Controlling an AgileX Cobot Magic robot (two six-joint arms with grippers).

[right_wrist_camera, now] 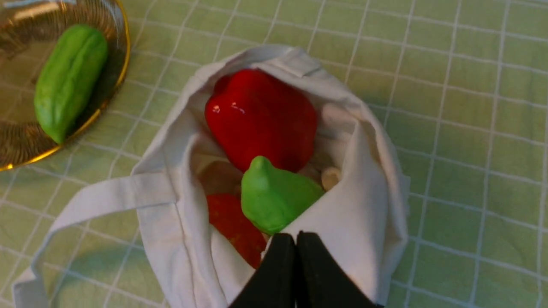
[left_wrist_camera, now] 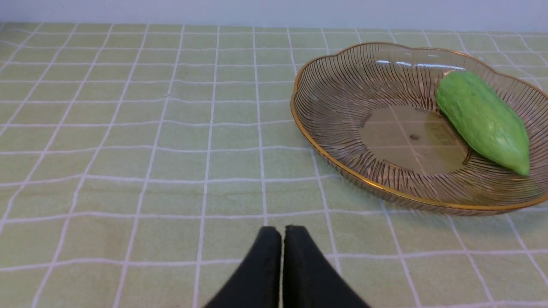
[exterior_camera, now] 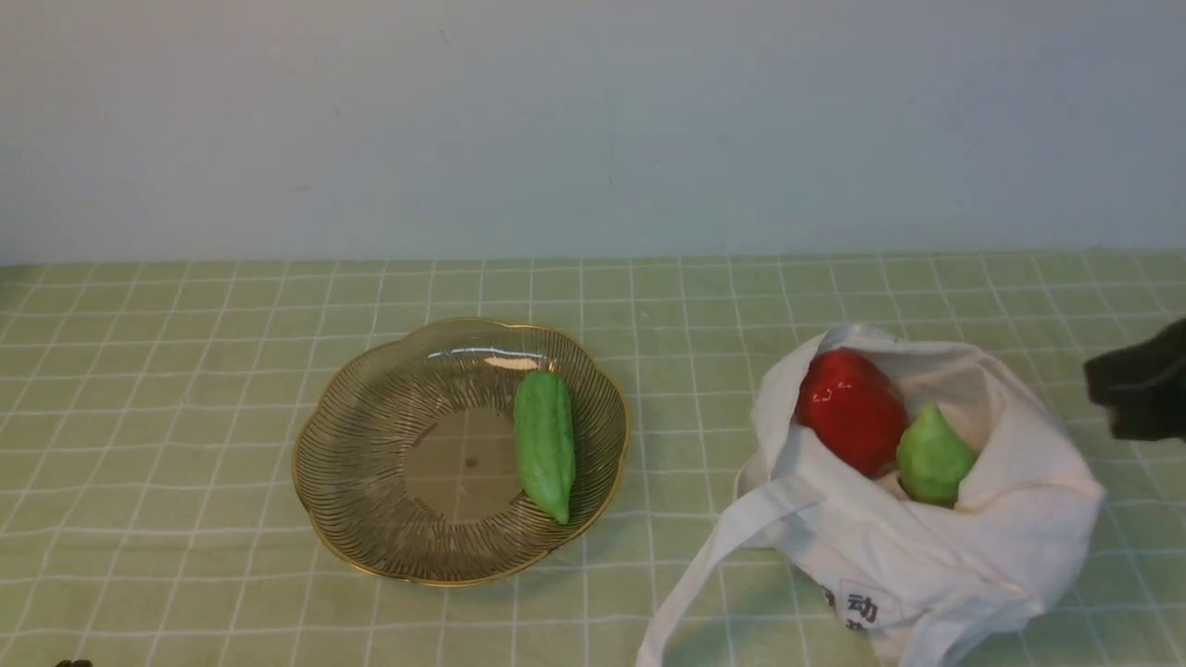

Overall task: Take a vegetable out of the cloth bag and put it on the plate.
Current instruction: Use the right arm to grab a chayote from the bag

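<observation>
A light green gourd [exterior_camera: 544, 446] lies on the right half of the brownish glass plate [exterior_camera: 371, 482]; it also shows in the left wrist view [left_wrist_camera: 483, 119] and the right wrist view [right_wrist_camera: 68, 79]. The white cloth bag [exterior_camera: 982, 537] sits open at the right, holding a second green gourd [exterior_camera: 932, 458], [right_wrist_camera: 274, 196] and a glossy red pepper [exterior_camera: 851, 409]. My right gripper [right_wrist_camera: 296, 234] is shut and empty, to the right of the bag, at the right edge of the front view [exterior_camera: 1140, 384]. My left gripper [left_wrist_camera: 282, 228] is shut and empty, low over the cloth, apart from the plate [left_wrist_camera: 334, 98].
A green checked tablecloth [exterior_camera: 185, 389] covers the table up to a pale back wall. The bag's strap [exterior_camera: 704, 574] trails toward the front edge. Another red vegetable [right_wrist_camera: 233, 226] lies deeper in the bag [right_wrist_camera: 364, 214].
</observation>
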